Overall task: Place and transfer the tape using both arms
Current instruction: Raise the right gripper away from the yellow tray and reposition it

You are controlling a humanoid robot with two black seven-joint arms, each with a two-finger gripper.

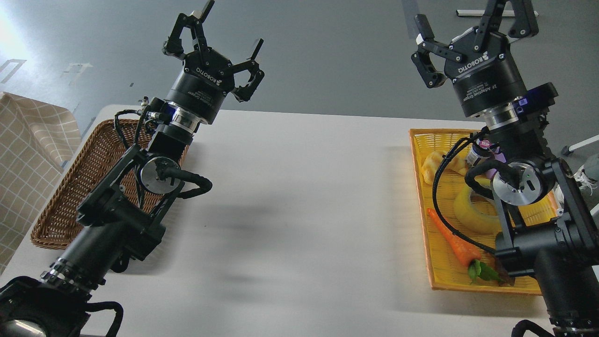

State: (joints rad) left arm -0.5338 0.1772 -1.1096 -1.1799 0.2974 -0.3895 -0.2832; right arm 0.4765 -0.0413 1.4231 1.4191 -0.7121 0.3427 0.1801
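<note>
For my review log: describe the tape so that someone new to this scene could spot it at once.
Find the yellow tray at the table's right edge. The tape lies mid-tray, partly behind the right arm, between a carrot and croissant toy; it alone is a translucent ring.

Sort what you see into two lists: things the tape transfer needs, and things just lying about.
Needed: tape in the yellow basket; left gripper; right gripper; both open, empty.
Lying about: carrot, croissant toy, small bottle, brown wicker basket.
</note>
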